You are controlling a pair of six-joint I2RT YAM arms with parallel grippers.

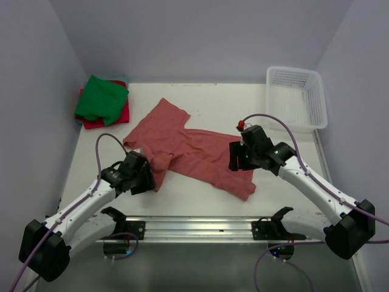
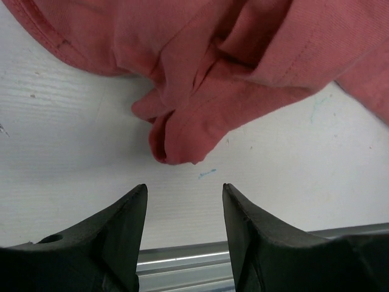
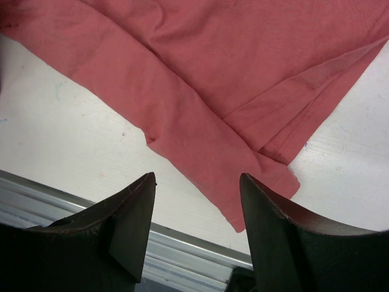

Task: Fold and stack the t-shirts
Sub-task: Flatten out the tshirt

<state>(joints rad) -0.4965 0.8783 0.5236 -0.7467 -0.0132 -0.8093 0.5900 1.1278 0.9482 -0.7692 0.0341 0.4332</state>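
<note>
Faded brick-red t-shirt (image 1: pixel 188 152) lies crumpled on the surface (image 1: pixel 200 194), between both tools. A bunched fold sits just ahead of the left tool (image 2: pixel 183 188), whose jaws are spread and empty. The hem corner lies under the right tool (image 3: pixel 197 179), jaws likewise spread and empty. Green t-shirt (image 1: pixel 100 97) rests on red-pink t-shirt (image 1: pixel 109 117), well beyond the left tool. Basket (image 1: pixel 296 97) stands beyond the right tool.

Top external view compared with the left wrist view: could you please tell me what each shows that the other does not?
Only the top external view shows the white plastic mesh basket, the folded bright green t-shirt lying on the bright red-pink t-shirt, and the right arm. Only the left wrist view shows the left arm's jaws standing open, apart from a bunched fold of cloth. Both show the faded brick-red t-shirt, the white table and the metal rail.
</note>
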